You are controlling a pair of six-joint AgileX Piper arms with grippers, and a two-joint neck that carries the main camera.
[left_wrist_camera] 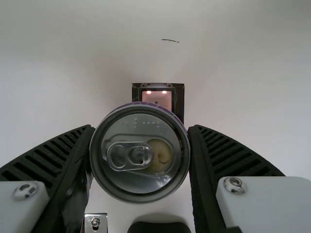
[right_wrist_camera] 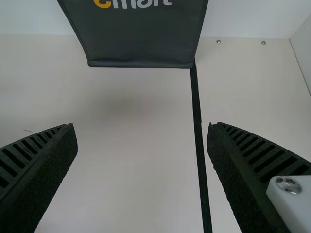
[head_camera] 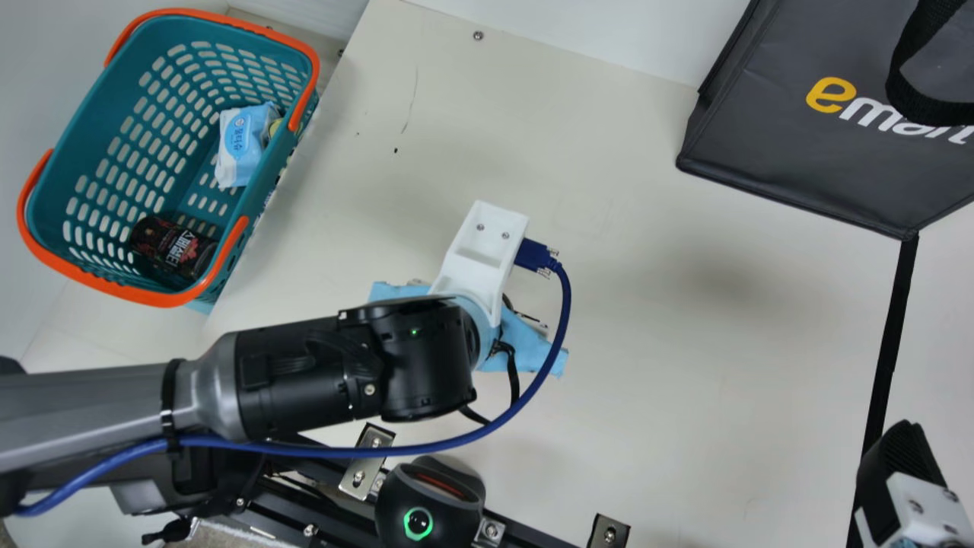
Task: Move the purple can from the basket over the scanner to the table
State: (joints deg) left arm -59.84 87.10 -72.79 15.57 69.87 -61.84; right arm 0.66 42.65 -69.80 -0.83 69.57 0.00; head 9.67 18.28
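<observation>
In the main view my left gripper (head_camera: 533,352) hangs over the table's middle, its fingers hidden beneath the wrist. The left wrist view shows my left gripper (left_wrist_camera: 141,127) shut on the purple can (left_wrist_camera: 138,187), whose silver lid and tab face the camera and whose purple edge just shows. Past the can is the scanner (left_wrist_camera: 179,99), a black box with a lit pink window, partly covered by the can. The basket (head_camera: 114,289), teal with an orange rim, stands at the upper left in the main view. My right gripper (head_camera: 902,464) is at the lower right; in its wrist view, the right gripper (right_wrist_camera: 141,127) is open and holds nothing.
Inside the basket lie a blue-and-white pack (head_camera: 240,144) and a dark can (head_camera: 173,245). A dark grey bag (head_camera: 776,144) stands at the table's upper right. Below my left arm is a round black device (head_camera: 449,502) by metal brackets. Black tape (head_camera: 886,365) crosses the table (head_camera: 685,396).
</observation>
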